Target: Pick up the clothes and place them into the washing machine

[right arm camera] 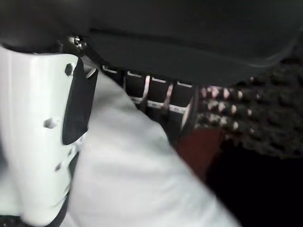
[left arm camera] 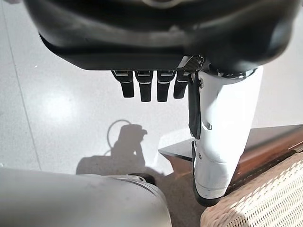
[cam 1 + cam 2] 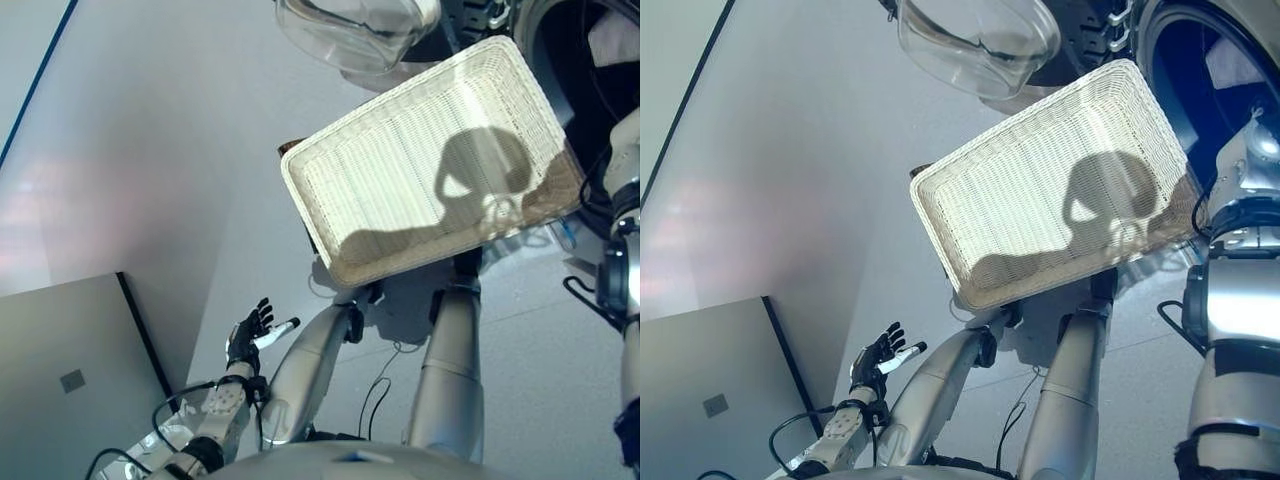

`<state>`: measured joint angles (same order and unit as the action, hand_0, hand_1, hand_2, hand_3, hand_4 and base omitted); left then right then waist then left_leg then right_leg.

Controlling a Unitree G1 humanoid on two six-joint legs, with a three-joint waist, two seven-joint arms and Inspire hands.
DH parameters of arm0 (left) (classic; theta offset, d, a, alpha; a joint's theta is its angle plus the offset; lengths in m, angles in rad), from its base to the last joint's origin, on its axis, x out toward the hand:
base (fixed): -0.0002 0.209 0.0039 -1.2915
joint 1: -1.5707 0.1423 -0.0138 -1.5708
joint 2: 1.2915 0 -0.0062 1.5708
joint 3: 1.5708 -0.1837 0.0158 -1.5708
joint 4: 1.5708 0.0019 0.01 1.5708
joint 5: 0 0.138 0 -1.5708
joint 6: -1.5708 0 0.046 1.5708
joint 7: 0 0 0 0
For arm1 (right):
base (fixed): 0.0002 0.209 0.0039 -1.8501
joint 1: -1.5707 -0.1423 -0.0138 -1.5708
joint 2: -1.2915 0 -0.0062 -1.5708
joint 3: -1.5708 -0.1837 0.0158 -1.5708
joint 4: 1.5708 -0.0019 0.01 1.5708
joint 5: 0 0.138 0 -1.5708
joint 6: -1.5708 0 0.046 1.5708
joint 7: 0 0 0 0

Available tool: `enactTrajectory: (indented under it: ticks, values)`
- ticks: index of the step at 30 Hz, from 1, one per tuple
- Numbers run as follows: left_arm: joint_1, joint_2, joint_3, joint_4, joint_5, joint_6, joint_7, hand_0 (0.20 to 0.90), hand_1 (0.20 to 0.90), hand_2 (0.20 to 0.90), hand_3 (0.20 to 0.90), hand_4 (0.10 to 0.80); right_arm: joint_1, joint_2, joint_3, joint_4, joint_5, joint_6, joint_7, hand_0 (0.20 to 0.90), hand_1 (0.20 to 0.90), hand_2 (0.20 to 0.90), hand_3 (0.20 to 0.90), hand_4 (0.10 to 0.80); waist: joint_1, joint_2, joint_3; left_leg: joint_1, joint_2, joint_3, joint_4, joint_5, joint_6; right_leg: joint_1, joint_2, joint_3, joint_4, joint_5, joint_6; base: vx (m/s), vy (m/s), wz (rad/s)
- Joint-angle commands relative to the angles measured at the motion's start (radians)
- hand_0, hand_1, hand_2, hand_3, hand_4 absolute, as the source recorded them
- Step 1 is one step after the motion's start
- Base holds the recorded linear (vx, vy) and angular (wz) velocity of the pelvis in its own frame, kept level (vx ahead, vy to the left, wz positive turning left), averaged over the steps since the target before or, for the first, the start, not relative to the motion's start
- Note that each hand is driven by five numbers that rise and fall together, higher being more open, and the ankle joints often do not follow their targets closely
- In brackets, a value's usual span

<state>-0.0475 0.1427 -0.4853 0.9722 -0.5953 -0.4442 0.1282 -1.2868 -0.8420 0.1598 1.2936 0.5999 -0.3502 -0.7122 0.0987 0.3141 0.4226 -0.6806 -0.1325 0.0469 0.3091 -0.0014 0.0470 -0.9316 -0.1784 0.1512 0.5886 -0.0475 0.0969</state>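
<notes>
The shallow wicker basket (image 3: 400, 170) rests empty on the low brown box (image 2: 270, 144) beside the washing machine (image 3: 1175, 45). My right arm reaches up past the basket's right end into the machine's opening. In the right wrist view my right hand (image 1: 189, 38) holds a white garment (image 1: 132, 179) between thumb and fingers inside the dark perforated drum (image 1: 265, 109). A pale piece of cloth (image 3: 1230, 60) shows inside the drum. My left hand (image 3: 245, 335) hangs low at my left side, open and empty, with straight fingers (image 2: 149, 87).
The machine's clear glass door (image 3: 975, 40) stands open above the basket's far end. A flat grey panel (image 3: 70, 370) lies on the floor at the lower left. Pale floor (image 3: 150, 150) spreads to the left of the basket.
</notes>
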Motion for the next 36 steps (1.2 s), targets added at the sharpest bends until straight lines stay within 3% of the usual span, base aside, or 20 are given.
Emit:
enactTrajectory:
  ticks: [1,9,21,30,36]
  values:
    - [0.070,0.017,-0.007,0.086,-0.037,-0.001,-0.006,0.900,0.900,0.900,0.900,0.800,-0.139,-0.107,0.078,-0.100,-0.001,-0.121,0.029,0.900,0.900,0.900,0.900,0.800,-0.023,0.030,-0.045,-0.018,0.045,-0.038,0.024,-0.007,-0.046,0.123,0.076,-0.080,-0.045,-0.060,-0.075,0.000,0.000,0.00]
    - [0.068,0.003,-0.010,0.116,-0.054,0.012,-0.033,0.900,0.900,0.900,0.900,0.800,-0.088,-0.051,0.048,-0.050,0.030,-0.106,0.080,0.900,0.900,0.900,0.900,0.800,-0.025,0.054,-0.056,0.025,0.041,-0.039,-0.021,0.009,-0.053,0.165,0.067,-0.084,-0.081,-0.052,-0.073,0.025,0.025,-0.04]
    - [0.053,-0.002,0.007,0.126,-0.052,0.010,-0.037,0.900,0.900,0.900,0.900,0.800,0.023,0.038,-0.001,-0.008,0.055,-0.090,0.127,0.900,0.900,0.900,0.900,0.800,-0.026,0.054,-0.045,0.051,0.038,-0.045,-0.045,0.028,-0.059,0.209,0.063,-0.099,-0.115,-0.036,-0.073,0.005,0.001,0.02]
    - [0.032,-0.016,0.039,0.154,-0.022,0.012,-0.038,0.900,0.900,0.900,0.900,0.800,0.237,0.225,-0.043,-0.008,0.040,-0.061,0.196,0.900,0.900,0.900,0.900,0.800,-0.028,0.018,-0.042,0.102,0.042,-0.051,-0.075,0.046,-0.061,0.287,0.066,-0.122,-0.185,0.001,-0.068,-0.001,-0.011,0.03]
    - [0.036,-0.015,0.078,0.196,0.037,0.022,-0.036,0.900,0.900,0.900,0.900,0.800,0.493,0.401,-0.057,-0.049,0.025,-0.045,0.281,0.900,0.900,0.900,0.900,0.800,-0.024,-0.044,-0.052,0.169,0.049,-0.070,-0.110,0.063,-0.064,0.397,0.064,-0.162,-0.261,0.026,-0.059,0.022,-0.059,0.07]
